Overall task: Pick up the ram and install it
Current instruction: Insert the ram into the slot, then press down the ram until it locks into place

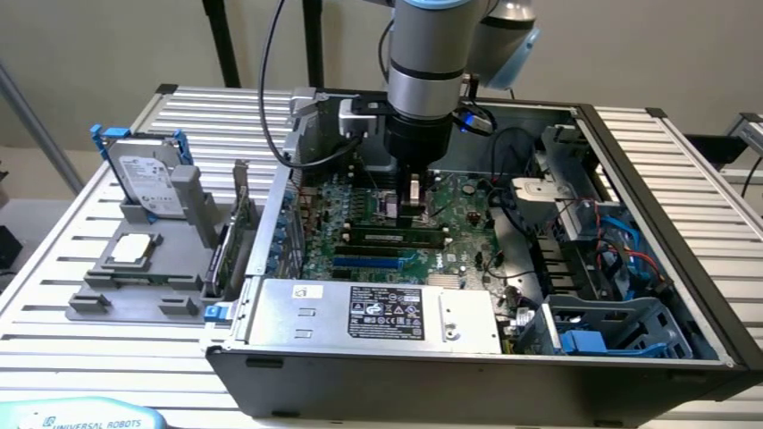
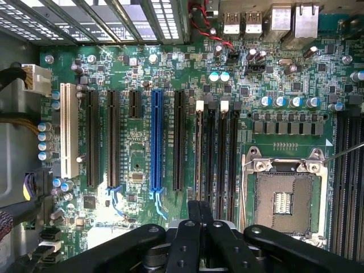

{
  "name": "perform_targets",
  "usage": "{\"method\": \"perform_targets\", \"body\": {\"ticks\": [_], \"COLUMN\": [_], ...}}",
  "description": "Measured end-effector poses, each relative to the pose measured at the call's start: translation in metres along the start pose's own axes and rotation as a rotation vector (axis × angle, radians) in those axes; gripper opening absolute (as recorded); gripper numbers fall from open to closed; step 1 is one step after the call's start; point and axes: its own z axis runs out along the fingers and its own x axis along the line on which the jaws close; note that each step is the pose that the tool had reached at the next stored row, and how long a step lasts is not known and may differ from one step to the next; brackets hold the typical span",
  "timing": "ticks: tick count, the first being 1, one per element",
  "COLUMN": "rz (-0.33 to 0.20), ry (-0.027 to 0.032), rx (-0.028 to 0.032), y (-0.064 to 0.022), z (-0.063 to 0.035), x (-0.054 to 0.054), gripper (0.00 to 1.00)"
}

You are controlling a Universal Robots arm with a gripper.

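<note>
The ram (image 1: 391,237) is a narrow green stick with dark chips, standing on edge in a black motherboard slot inside the open computer case (image 1: 667,179). In the wrist view I see it edge-on as a thin strip (image 2: 198,153) between the black memory slots. My gripper (image 1: 413,213) hangs straight down over the motherboard, just above and behind the stick. Its black fingers (image 2: 190,219) are pressed together over the near end of those slots, and the gripper (image 2: 199,211) is shut with nothing visible between the fingers.
A hard drive (image 1: 149,183) in a blue caddy, a silver processor chip (image 1: 129,250) and an upright green card (image 1: 235,228) sit on a grey fixture at the exterior view's left. Inside the case are the power supply (image 1: 370,313), loose cables (image 1: 524,197) and the processor socket (image 2: 282,199).
</note>
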Motion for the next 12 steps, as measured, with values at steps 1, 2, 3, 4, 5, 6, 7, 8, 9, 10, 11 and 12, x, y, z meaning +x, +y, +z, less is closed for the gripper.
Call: {"method": "perform_targets", "body": {"ticks": [1,2,3,4,5,6,7,8,9,10,11,12], "rz": [0.000,0.000,0.000,0.000,0.000,0.000,0.000,0.000,0.000,0.000,0.000,0.000], "ry": [0.0001,0.0001,0.0002,0.0001,0.0001,0.0002,0.0001,0.0001,0.0002,0.0003,0.0002,0.0002], "rx": [-0.0001,-0.0001,-0.0001,-0.0001,-0.0001,-0.0001,-0.0001,-0.0001,-0.0001,-0.0002,-0.0001,-0.0002], "y": [0.0000,0.0000,0.0000,0.0000,0.0000,0.0000,0.0000,0.0000,0.0000,0.0000,0.0002,0.0005], "z": [0.0000,-0.0001,-0.0001,-0.0001,-0.0001,-0.0001,-0.0001,-0.0001,-0.0001,0.0000,0.0003,0.0006], "x": [0.0000,0.0000,0.0000,0.0000,0.0000,0.0000,0.0000,0.0000,0.0000,0.0000,-0.0003,-0.0006], "gripper": [0.11,0.11,0.11,0.11,0.11,0.11,0.11,0.11,0.11,0.11,0.11,0.11]}}
